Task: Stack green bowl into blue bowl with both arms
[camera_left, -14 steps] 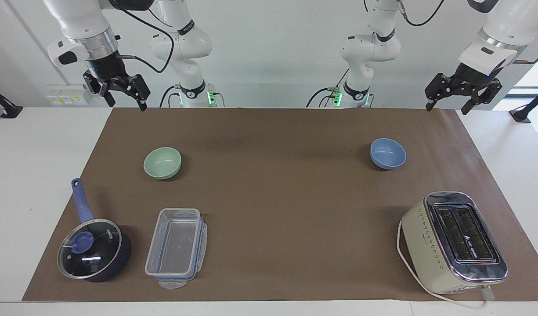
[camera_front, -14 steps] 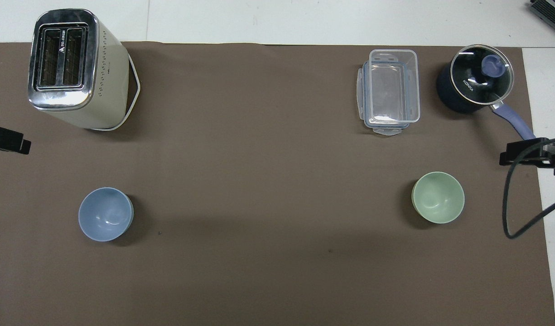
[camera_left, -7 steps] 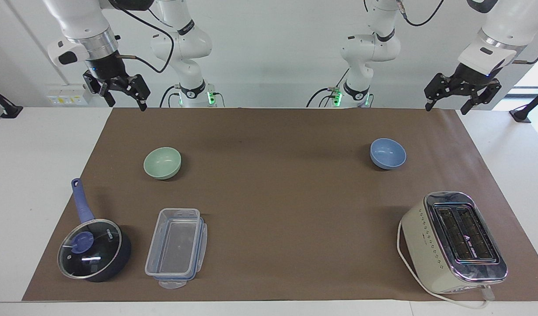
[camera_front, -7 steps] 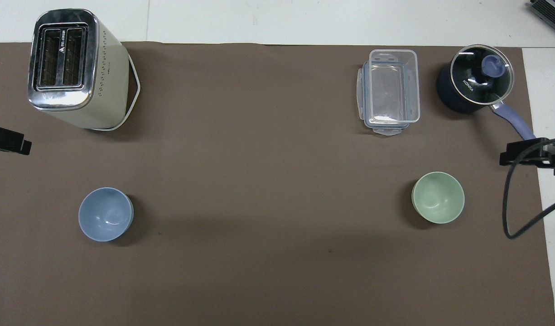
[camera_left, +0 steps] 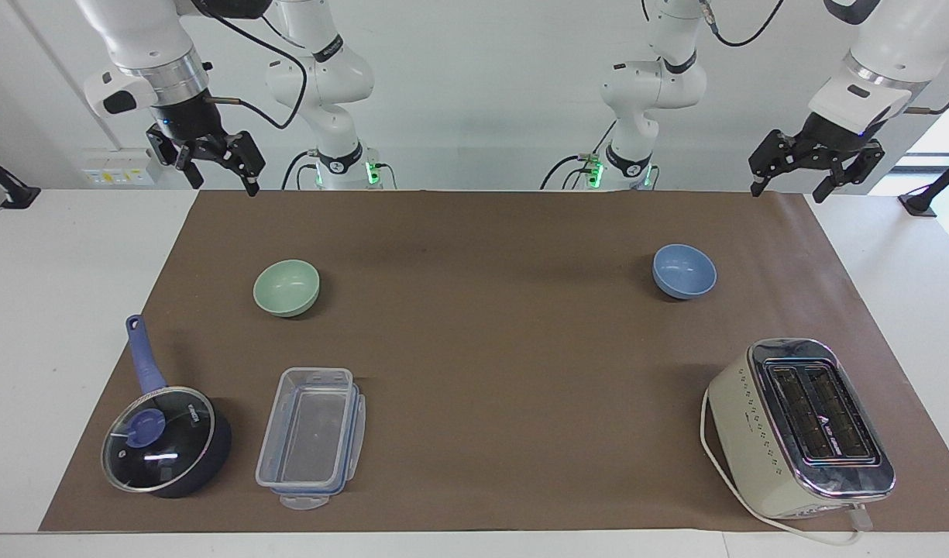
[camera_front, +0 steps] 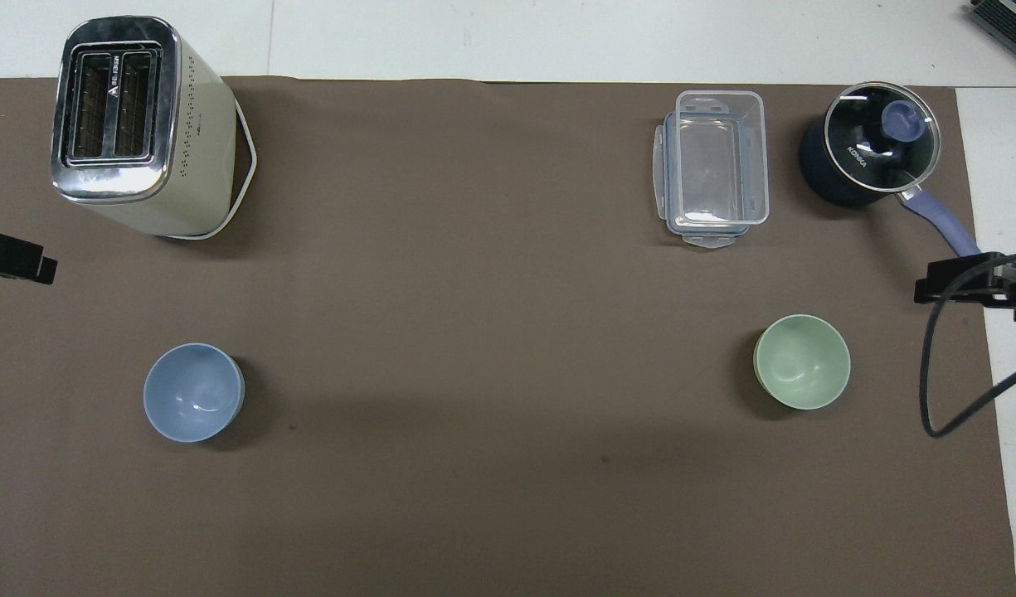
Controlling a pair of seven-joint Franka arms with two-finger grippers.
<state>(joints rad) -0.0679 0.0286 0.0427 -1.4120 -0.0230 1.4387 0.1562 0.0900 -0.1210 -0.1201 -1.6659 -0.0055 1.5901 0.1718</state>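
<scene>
Facing view: the right gripper (camera_left: 220, 180) hangs at upper left of the frame, over the mat's robot-side edge, jaws spread apart and holding nothing. The left gripper (camera_left: 788, 184) hangs at upper right, over the mat's corner at that end, jaws likewise spread and empty. Both arms wait, clear of all items.

The green bowl (camera_left: 286, 287) sits upright on the brown mat (camera_left: 489, 341), left of centre in the facing view and at right of centre in the overhead view (camera_front: 801, 361), toward the right arm's end of the table. The blue bowl (camera_left: 683, 270) sits upright at right of centre in the facing view and at lower left in the overhead view (camera_front: 193, 391), toward the left arm's end. The two bowls are well apart; neither is touched.

Lower left of the facing view: a dark saucepan (camera_left: 166, 440) with glass lid, and just beside it a clear plastic container (camera_left: 311, 436). Lower right: a cream toaster (camera_left: 802, 428), standing upright on the mat
</scene>
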